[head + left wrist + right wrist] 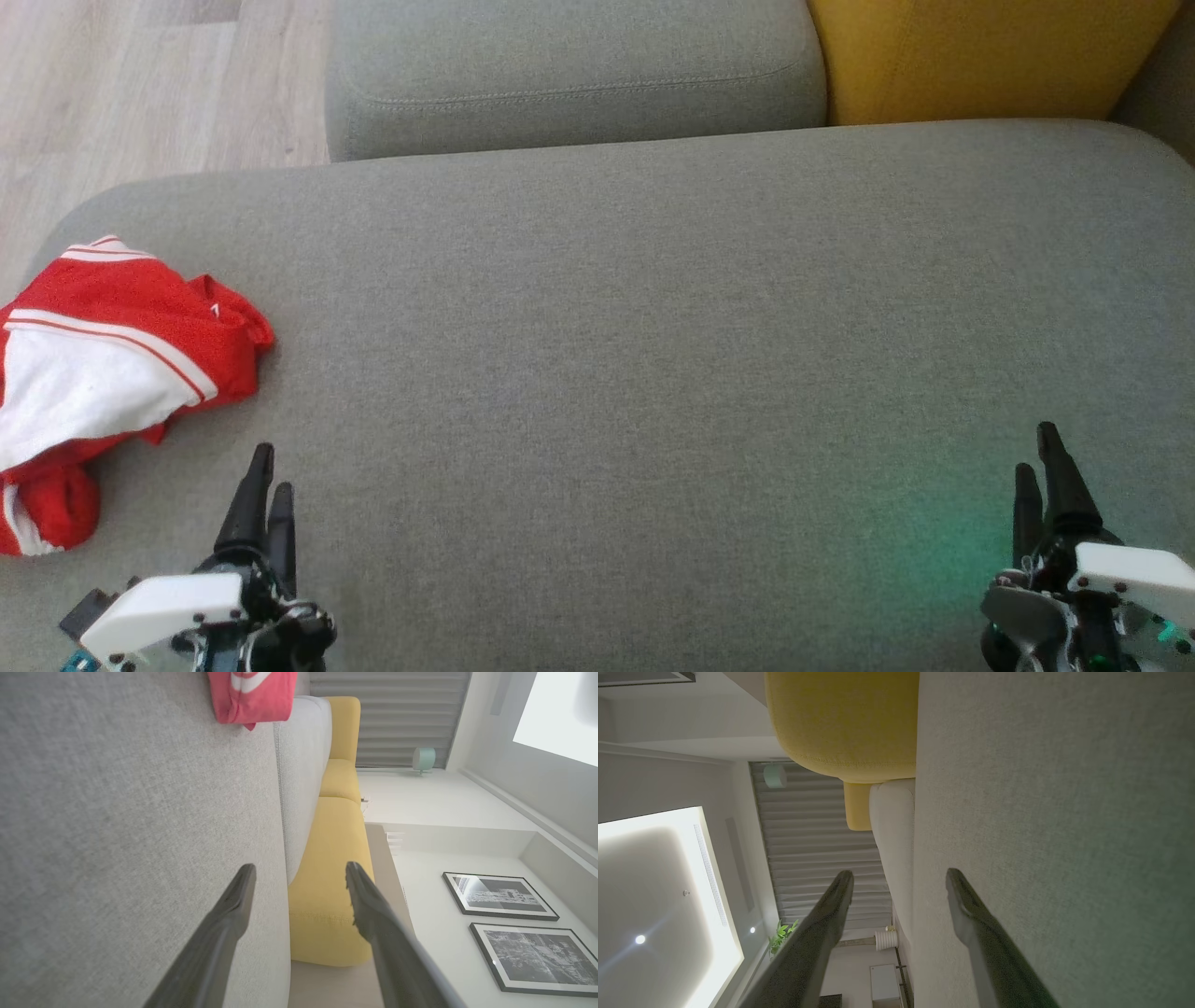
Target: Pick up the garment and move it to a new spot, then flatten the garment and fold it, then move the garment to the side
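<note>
Grey sofa cushion [653,373], broad and flat. Garment [103,364] lies at its left edge, crumpled in a loose heap: red cloth, one wide white panel, thin white stripes along the trim. Left gripper [273,469] sits near the heap's lower right, not touching it, fingers spread. Right gripper [1036,448] is well apart at the cushion's right, fingers likewise spread.

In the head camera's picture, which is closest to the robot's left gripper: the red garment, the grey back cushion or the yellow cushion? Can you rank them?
From the left gripper:
1. Garment, just ahead, to its left.
2. Grey cushion, at the back, ahead.
3. Yellow cushion, at the back, far right.
</note>
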`<state>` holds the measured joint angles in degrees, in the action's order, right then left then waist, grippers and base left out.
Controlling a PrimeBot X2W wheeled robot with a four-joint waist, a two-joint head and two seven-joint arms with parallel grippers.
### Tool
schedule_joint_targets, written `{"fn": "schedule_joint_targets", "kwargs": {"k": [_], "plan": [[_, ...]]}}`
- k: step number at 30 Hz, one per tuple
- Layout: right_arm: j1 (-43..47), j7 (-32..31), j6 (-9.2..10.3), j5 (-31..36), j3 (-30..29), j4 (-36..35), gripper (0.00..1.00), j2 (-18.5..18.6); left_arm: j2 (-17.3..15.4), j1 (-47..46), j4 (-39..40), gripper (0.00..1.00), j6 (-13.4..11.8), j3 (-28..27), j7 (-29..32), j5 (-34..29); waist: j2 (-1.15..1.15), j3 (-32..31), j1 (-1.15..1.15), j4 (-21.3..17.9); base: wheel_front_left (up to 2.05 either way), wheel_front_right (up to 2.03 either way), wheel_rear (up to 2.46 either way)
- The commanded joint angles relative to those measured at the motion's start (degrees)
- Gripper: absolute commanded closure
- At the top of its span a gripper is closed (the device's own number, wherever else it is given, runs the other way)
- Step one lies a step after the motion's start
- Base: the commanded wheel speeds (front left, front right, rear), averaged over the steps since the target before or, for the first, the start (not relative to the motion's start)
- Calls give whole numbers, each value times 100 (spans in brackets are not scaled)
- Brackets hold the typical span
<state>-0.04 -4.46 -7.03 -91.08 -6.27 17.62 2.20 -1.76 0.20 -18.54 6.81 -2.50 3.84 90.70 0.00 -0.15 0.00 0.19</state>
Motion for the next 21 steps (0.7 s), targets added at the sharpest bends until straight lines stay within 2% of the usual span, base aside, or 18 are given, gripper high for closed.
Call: {"fn": "schedule_joint_targets", "kwargs": {"k": [1, 9, 21], "plan": [[-217, 84, -7, 104, 31, -240, 0, 76, -69, -329, 241, 0, 24, 10, -70, -117, 0, -5, 0, 2, 0, 0, 0], [-245, 229, -10, 658, 80, -353, 0, 175, -68, -379, 408, 0, 24, -2, -190, -724, 0, -24, 0, 13, 0, 0, 0], [-258, 375, -14, 2124, 134, -747, 0, 254, -67, -459, 846, 0, -22, 104, -391, -1984, 0, -41, 0, 27, 0, 0, 0]]}}
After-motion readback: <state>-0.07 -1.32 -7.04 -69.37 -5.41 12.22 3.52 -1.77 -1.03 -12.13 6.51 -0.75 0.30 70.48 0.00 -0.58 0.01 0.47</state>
